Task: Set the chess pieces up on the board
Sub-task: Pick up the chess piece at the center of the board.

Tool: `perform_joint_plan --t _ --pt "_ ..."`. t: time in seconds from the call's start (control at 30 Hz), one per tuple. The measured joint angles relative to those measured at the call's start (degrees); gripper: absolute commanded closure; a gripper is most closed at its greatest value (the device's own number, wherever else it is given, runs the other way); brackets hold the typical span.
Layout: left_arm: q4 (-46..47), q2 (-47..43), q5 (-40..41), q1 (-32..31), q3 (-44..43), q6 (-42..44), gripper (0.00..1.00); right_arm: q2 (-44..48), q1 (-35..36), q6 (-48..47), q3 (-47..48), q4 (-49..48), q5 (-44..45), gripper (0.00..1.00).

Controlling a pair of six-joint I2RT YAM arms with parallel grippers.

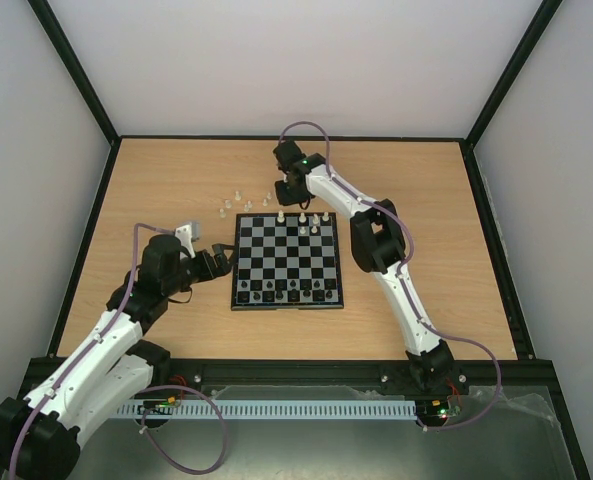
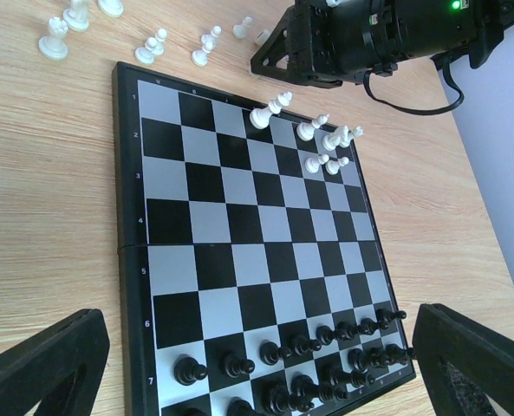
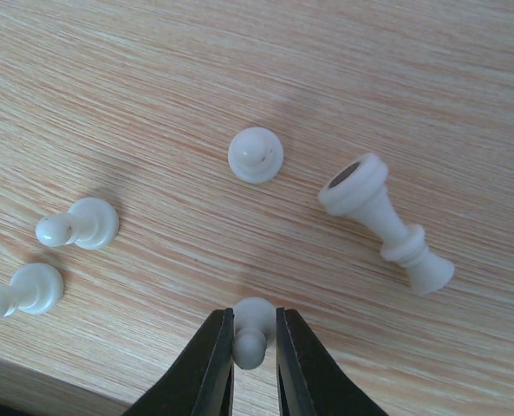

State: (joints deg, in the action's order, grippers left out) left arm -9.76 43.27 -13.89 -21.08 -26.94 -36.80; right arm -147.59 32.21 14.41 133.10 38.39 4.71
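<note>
- The left end effector (image 1: 219, 265) is spread wide, just left of the board (image 1: 286, 262).
- The black pieces (image 1: 294, 291) stand on the board's bottom rows. A few white pieces (image 1: 311, 220) stand near its top edge.
- Above the board, the right end effector (image 3: 254, 325) pinches a white pawn (image 3: 251, 345) on the tabletop (image 3: 152, 87).
- I think this step is picking it up. Next it needs a straight lift, then an empty top square.
</note>
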Motion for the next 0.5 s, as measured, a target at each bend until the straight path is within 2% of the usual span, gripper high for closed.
perform_joint_plan --t 0.3,0.5 --pt "0.0 0.0 0.0 0.2 0.0 0.0 0.01 0.3 0.0 -0.1 0.3 0.0 -0.1 0.89" --pt "0.0 0.0 0.0 0.2 0.0 0.0 0.01 4.1 0.0 -0.1 -2.9 -0.2 -0.3 0.91"
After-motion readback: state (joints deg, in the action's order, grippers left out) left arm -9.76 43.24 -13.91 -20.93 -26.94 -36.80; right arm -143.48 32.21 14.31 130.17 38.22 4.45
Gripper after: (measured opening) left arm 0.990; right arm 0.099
